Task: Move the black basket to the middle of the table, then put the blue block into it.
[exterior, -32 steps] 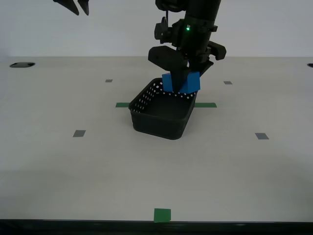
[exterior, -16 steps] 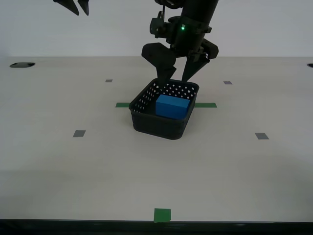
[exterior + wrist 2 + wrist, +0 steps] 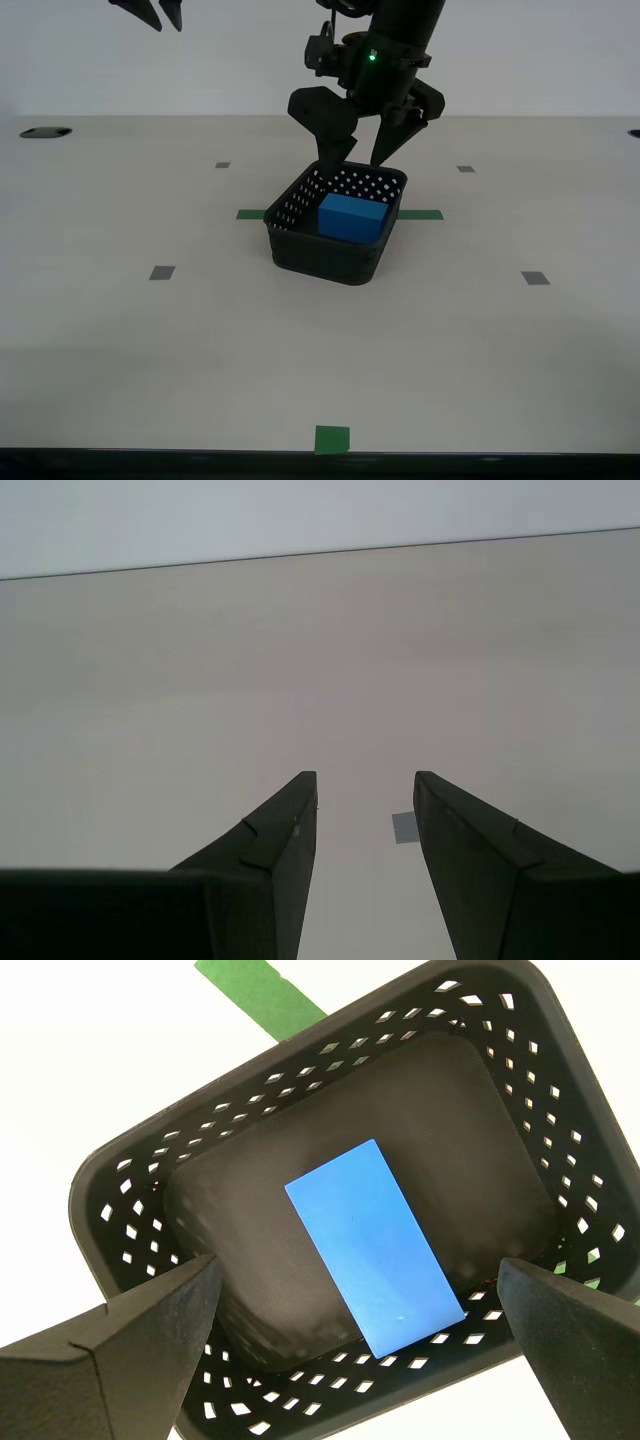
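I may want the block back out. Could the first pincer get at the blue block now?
Probably yes: my first pincer hangs open directly above the blue block, which lies uncovered on the floor of the black basket, nothing between them.

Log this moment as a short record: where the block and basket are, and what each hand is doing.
blue block: lying flat inside the black basket, free of any grip
black basket: on the table, across the green tape strip
first hand: open, above the basket, empty
second hand: partly closed, empty, over bare table
task state: block in basket
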### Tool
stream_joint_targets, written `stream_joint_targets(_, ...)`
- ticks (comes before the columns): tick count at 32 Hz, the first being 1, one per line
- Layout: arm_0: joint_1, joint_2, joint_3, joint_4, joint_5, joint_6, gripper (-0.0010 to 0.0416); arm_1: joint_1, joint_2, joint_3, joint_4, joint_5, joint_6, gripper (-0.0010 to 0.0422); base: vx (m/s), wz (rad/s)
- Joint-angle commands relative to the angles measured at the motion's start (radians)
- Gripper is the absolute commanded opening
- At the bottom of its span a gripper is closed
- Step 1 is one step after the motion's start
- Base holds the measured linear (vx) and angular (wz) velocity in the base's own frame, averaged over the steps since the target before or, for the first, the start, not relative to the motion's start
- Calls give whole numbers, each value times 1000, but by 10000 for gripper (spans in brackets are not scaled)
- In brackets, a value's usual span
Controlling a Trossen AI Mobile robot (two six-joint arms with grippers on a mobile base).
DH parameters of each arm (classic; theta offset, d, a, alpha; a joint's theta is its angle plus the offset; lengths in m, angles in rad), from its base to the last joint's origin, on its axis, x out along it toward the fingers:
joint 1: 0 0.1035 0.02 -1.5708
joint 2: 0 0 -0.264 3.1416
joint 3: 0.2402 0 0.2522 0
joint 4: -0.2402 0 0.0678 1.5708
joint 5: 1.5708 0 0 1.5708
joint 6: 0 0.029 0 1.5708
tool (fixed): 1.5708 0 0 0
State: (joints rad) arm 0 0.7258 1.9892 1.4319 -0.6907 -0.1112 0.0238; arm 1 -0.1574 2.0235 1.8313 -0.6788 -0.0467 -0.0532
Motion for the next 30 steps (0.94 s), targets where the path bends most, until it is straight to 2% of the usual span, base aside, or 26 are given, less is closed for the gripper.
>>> stream_joint_targets(1, 1, 0, 1, 5, 1, 3, 387, 0, 0, 2, 0, 2, 2, 128, 0, 0)
stream_joint_targets(30, 1, 0, 1, 14, 1, 3, 387, 0, 0, 2, 0, 2, 2, 128, 0, 0)
